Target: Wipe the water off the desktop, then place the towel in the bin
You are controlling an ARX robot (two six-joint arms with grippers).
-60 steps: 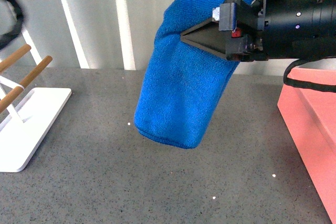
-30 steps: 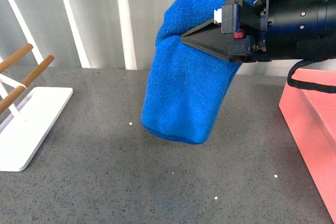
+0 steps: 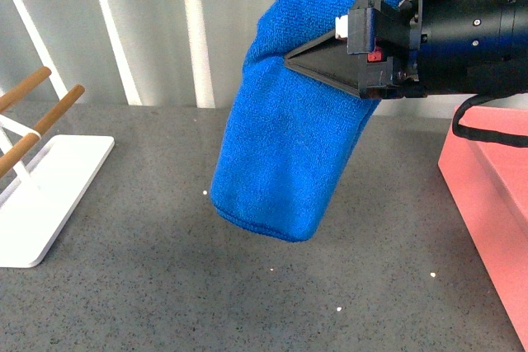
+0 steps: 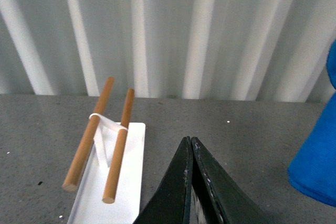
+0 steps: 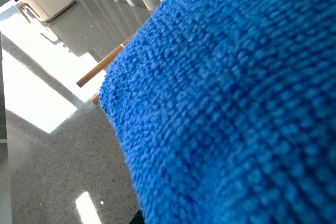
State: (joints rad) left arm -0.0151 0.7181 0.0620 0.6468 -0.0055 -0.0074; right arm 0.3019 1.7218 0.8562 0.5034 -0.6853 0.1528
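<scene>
Well — rack (image 3: 51,197) left, bin (image 3: 488,197) right, towel (image 3: 289,146) btwn.

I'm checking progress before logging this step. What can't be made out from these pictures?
- Inside of the bin: front view, cut off by the right edge.
- Water on the desktop: front view, white specks too small to tell.
- The right hand, far finger: behind the towel; right wrist view is filled by towel.
</scene>
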